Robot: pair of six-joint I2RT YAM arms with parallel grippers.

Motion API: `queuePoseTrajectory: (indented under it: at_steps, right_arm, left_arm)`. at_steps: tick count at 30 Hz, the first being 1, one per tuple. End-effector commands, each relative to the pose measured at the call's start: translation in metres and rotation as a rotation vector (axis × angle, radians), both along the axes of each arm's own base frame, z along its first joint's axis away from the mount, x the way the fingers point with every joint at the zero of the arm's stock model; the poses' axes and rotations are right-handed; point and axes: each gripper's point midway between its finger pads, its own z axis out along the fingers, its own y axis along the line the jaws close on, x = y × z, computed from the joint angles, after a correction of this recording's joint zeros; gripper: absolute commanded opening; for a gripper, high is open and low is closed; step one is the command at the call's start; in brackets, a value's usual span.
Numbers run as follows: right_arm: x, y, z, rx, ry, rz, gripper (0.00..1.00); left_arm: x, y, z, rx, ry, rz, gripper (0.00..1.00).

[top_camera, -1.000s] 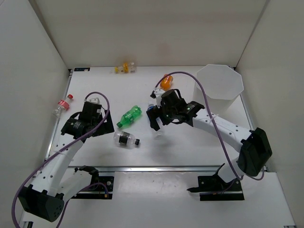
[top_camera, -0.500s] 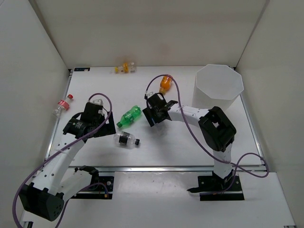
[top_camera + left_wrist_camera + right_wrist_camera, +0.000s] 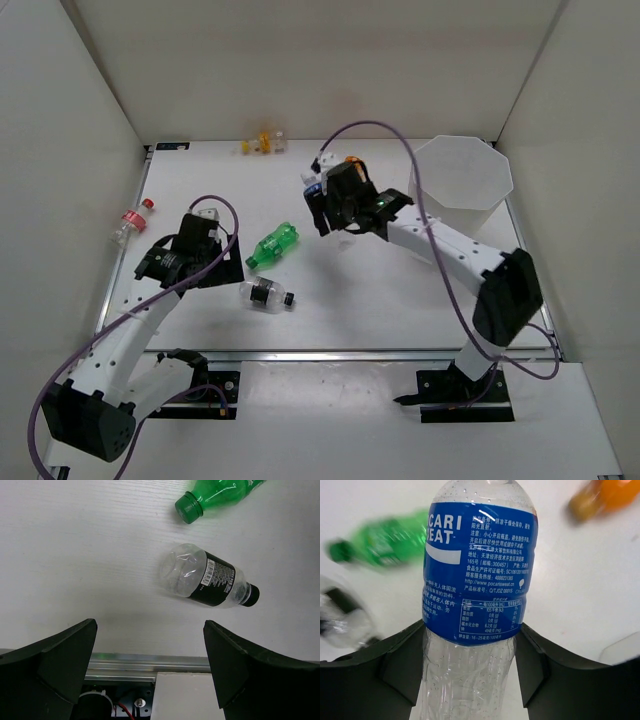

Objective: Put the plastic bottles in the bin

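Left fingers (image 3: 60,655): spread wide and empty, low over the desk (image 3: 75,555).
Black-label bottle (image 3: 207,576): on its side, just ahead of them. The green bottle (image 3: 220,495) lies beyond.
Right fingers (image 3: 400,660): clamped on the blue bottle (image 3: 475,580) at mid-desk, left of the bin (image 3: 460,172).
Step in hand: we judge this a carry to the bin. We keep the squeeze firm, clear the rim, and release only over the mouth.
Views: the right wrist view confirms the clamp at the label. Only the top view shows the red-cap bottle (image 3: 132,222) far left and the yellow-cap bottle (image 3: 262,145) at the far edge.
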Motion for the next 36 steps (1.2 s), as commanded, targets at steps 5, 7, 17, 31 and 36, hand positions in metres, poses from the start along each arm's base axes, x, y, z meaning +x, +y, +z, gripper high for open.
queuePoseTrajectory:
  at_steps: [5,7,17,31,36]
  right_arm:
    - [0.006,-0.066,0.196,0.192,-0.34,-0.06,0.19]
    - [0.015,-0.094,0.219,0.194,-0.394,-0.127,0.2]
    - [0.052,-0.261,0.226,0.182,-0.443,-0.479,0.18]
    - [0.067,-0.283,0.209,0.186,-0.457,-0.517,0.99]
    - [0.06,-0.263,0.222,0.206,-0.48,-0.453,0.99]
  left_arm:
    - [0.027,0.032,0.017,0.067,-0.037,0.163,0.99]
    - [0.035,0.039,0.017,0.083,-0.031,0.208,0.99]
    - [0.069,0.026,0.031,0.079,-0.091,0.092,0.99]
    - [0.109,0.099,0.014,0.095,-0.024,0.494,0.99]
    - [0.145,0.161,0.013,-0.035,-0.059,0.852,0.99]
